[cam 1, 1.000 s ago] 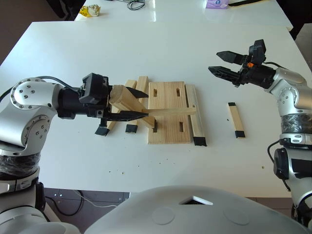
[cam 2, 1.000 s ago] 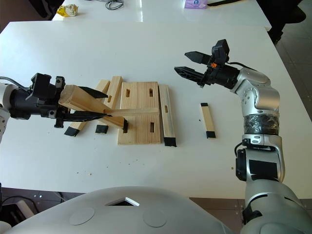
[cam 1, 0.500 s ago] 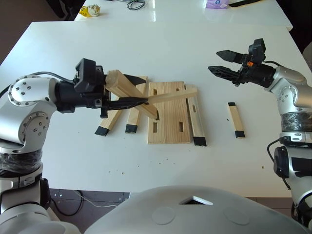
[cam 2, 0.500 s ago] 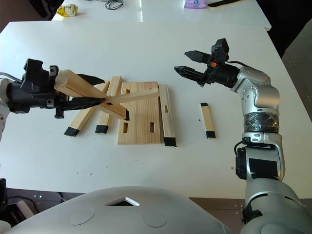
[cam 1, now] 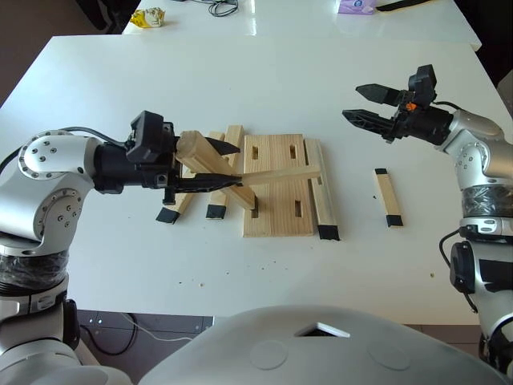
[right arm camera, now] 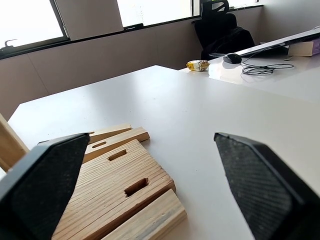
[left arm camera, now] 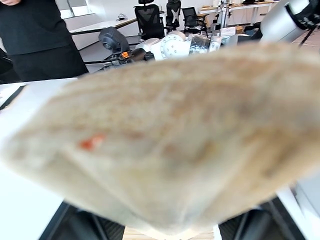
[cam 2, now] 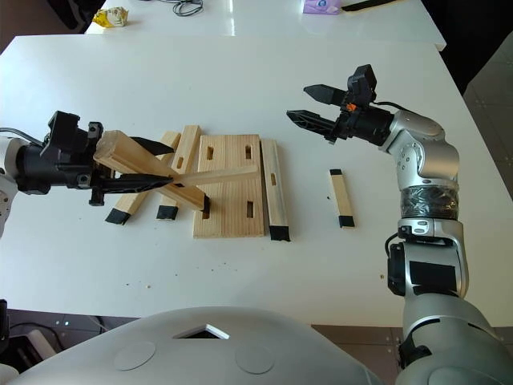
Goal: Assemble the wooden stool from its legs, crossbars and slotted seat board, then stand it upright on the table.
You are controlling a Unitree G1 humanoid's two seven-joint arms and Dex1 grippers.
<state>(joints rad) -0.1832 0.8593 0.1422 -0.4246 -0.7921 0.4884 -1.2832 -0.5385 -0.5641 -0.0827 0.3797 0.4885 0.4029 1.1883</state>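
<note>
– Fingers (cam 1: pixel 220 147) of the left gripper (cam 1: pixel 237 165): closed, clamped on the held leg (cam 1: pixel 210 164). Fingers (cam 1: pixel 370 90) of the right gripper (cam 1: pixel 353 101): spread wide with nothing between them, above the table well to the right of the parts.

– Stock, largest first?

– Item 1: table (cam 1: pixel 240 80), white.
Item 2: seat board (cam 1: pixel 276 218), lying flat at centre.
Item 3: held leg, tilted, with its lower end down at the board's near-left slot. Seated or merely resting, cannot tell.
Item 4: crossbar (cam 1: pixel 280 174), joined to the held leg's side and reaching right across the board.
Items 5–6: two spare legs (cam 1: pixel 220 199), flat just left of the board and partly under the held leg.
Item 7: edge leg (cam 1: pixel 323 200), touching the board's right side.
Item 8: lone crossbar (cam 1: pixel 387 196), flat and well apart to the right.

– Step in hand?

– Judged: fitting the held leg into its slot, early in the build. To do it well, bring the leg upright before pressing, so the end enters square. Steady the board with the idle gripper, and keep the crossbar from levering against the wood.

– Containers?

– No bin or tray. The only holders are the slots (cam 1: pixel 295 149). Three show open, and the fourth is covered by the held leg's end.
</note>
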